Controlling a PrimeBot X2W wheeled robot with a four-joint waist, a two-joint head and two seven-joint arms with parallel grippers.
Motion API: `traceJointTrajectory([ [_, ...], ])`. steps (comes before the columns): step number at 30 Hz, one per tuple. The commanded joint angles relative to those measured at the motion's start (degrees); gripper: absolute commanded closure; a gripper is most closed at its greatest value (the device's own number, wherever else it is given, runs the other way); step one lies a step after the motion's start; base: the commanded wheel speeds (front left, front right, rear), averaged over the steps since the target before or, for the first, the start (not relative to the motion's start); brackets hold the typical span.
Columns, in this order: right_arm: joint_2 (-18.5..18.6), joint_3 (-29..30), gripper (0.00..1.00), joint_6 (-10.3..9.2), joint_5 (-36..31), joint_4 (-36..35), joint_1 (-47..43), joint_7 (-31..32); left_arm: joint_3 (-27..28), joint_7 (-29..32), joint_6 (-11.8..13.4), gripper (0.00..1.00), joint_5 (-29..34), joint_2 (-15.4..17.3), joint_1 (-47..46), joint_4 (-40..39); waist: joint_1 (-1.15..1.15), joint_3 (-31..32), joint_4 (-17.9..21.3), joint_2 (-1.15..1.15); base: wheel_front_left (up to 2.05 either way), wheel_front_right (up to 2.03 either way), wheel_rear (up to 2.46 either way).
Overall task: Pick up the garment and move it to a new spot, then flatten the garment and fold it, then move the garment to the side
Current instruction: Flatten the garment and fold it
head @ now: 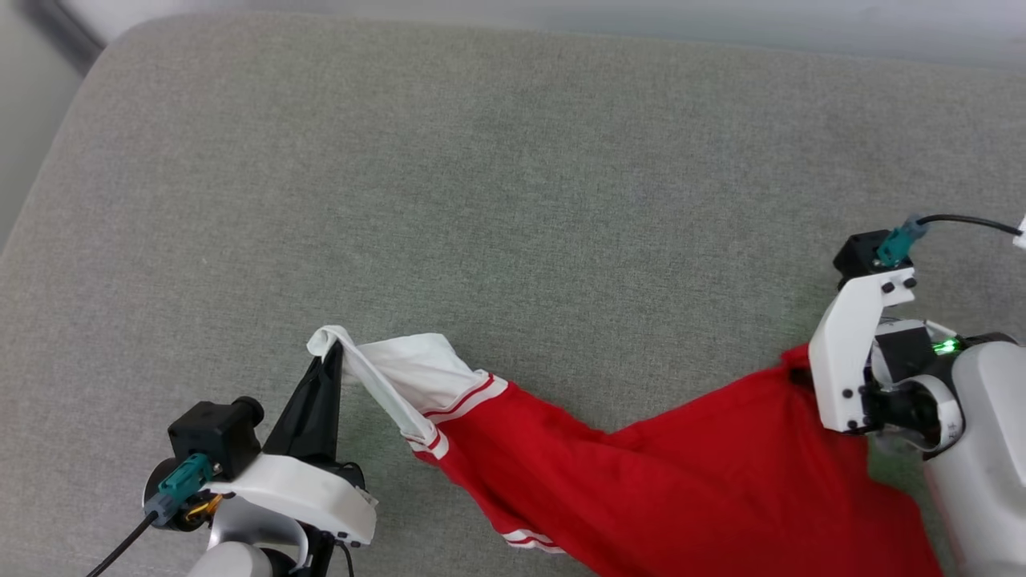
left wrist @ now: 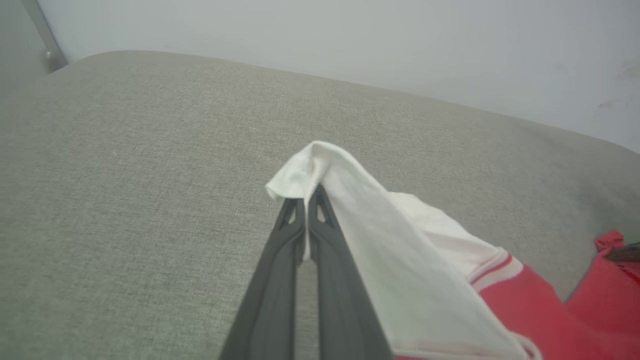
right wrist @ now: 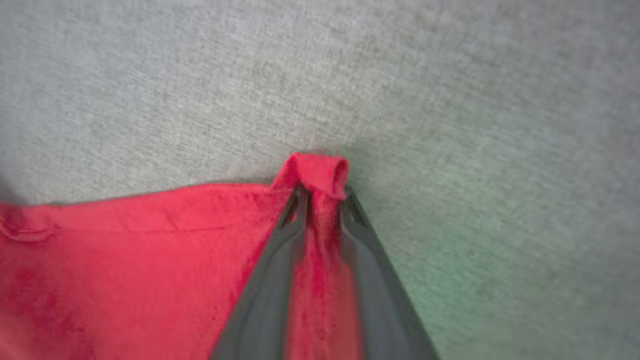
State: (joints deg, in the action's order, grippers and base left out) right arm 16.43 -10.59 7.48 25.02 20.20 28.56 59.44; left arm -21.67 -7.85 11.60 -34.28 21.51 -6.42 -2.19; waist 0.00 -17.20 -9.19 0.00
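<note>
The garment [head: 681,481], red with a white sleeve and red-and-white striped trim, hangs stretched between my two grippers over the grey cushion. At the lower left, my left gripper [head: 333,361] is shut on the tip of the white sleeve [left wrist: 350,200], and its dark fingers [left wrist: 280,280] are pressed together under the cloth. My right gripper [right wrist: 322,192] pinches a folded red corner [right wrist: 320,172] of the garment, with red cloth bunched between its fingers. Its white wrist mount [head: 850,361] stands over that corner at the right.
The grey fabric cushion [head: 513,200] spreads wide beyond and between the arms. Its rounded far edge [left wrist: 350,85] meets a pale wall. A dark strip [head: 56,32] runs along the upper left corner.
</note>
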Motion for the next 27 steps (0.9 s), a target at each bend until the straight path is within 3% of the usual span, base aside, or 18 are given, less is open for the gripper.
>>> traceJointTrajectory([
  [1, -1.61, -2.40, 1.00, 0.02, 0.79, 3.26, -2.65, 0.03, 0.16, -0.43, -0.25, 1.00, -0.24, 0.25, -0.55, 0.42, 0.00, 0.91, 0.44, 0.00, 0.00, 0.00, 0.00],
  [10, 0.20, -3.95, 1.00, 0.01, 1.21, 2.82, 3.29, -12.72, 2.33, 0.03, -0.97, 1.00, -0.87, 2.93, -2.78, 2.41, 0.00, 8.18, 4.12, 0.00, 0.00, 0.00, 0.00],
  [17, -1.04, -2.10, 1.00, 0.01, -0.85, 5.59, 8.32, -21.94, 2.91, 3.23, -3.19, 1.00, -0.63, 4.84, -13.56, 5.60, 0.00, 12.07, 7.32, 0.00, 0.00, 0.00, 0.00],
  [27, -1.17, 0.32, 1.00, 0.01, -3.93, 9.43, 24.75, -30.98, 3.61, 6.88, -7.91, 1.00, -0.79, 4.39, -38.66, 16.99, 0.00, 4.94, 10.52, 0.00, 0.00, 0.00, 0.00],
])
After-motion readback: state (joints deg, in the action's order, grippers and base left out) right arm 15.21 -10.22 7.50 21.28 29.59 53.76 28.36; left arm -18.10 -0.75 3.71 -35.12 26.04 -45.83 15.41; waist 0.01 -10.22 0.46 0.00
